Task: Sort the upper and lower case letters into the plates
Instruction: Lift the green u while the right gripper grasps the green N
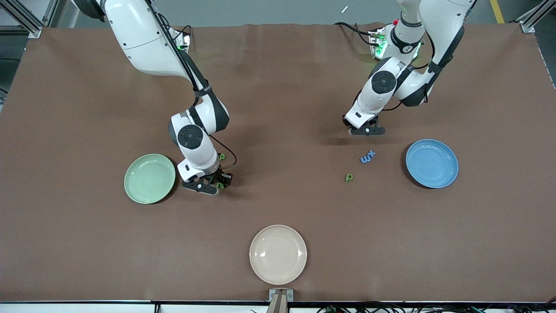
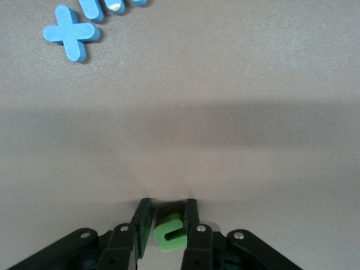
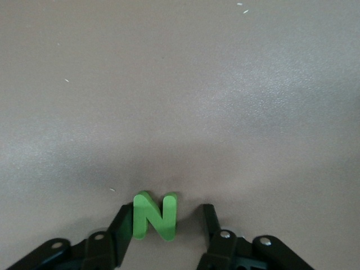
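**Both tools down on green letters, plates bare**

Front view: brown matte worktop [image 1: 278,78]. Right tool [image 1: 216,184] sits at the worktop beside the pale green plate [image 1: 149,178], a round, shallow, glossy dish. Green N [image 1: 221,185] shows between its fingers; another green letter [image 1: 222,156] lies just farther from the camera, half hidden by the arm. Left tool [image 1: 367,130] is low, toward the left arm's end. Blue m [image 1: 365,159] and blue x [image 1: 371,153] touch each other; green p [image 1: 349,177] lies nearer the camera. Bright blue plate [image 1: 431,163] beside them. Cream plate [image 1: 278,254] nearest the camera.

Left wrist view: fingers still open around chunky green n [image 2: 170,232]. Foam-like blue x [image 2: 71,36] well apart.

Right wrist view: fingers apart, straddling the N [image 3: 154,216]; one finger touches it, the other stands off.
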Controlling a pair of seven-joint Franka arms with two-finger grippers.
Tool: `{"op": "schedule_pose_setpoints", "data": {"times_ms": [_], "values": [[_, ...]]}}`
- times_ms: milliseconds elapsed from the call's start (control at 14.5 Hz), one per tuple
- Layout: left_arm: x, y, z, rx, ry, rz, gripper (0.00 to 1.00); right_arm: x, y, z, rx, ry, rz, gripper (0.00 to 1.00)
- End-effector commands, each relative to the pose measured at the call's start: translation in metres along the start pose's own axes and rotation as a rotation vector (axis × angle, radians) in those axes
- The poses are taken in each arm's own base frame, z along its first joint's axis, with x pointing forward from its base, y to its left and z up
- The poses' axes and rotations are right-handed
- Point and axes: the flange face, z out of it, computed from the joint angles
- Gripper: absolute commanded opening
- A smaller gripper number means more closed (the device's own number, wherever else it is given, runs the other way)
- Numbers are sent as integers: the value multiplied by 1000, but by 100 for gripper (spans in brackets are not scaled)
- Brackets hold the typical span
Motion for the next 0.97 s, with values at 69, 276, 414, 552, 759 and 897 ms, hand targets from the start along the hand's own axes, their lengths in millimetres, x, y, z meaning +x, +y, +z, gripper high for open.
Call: {"op": "schedule_pose_setpoints", "data": {"times_ms": [69, 276, 414, 552, 759, 897], "values": [[-1, 0, 0, 10, 8, -23, 24, -5, -3, 3, -9, 12, 1, 36], [-1, -1, -8, 37, 8, -19, 22, -1, 2, 4, -11, 13, 16, 6], [-1, 0, -9, 37, 10, -18, 21, 3, 4, 2, -10, 14, 25, 0], [-1, 0, -9, 37, 11, -18, 19, 8, 6, -2, -12, 13, 41, 0], [-2, 1, -9, 36, 11, -15, 17, 29, 30, -34, -48, -25, 84, 0], [-1, 1, -10, 42, 8, -16, 17, 51, 59, -62, -55, -36, 76, 0]]}}
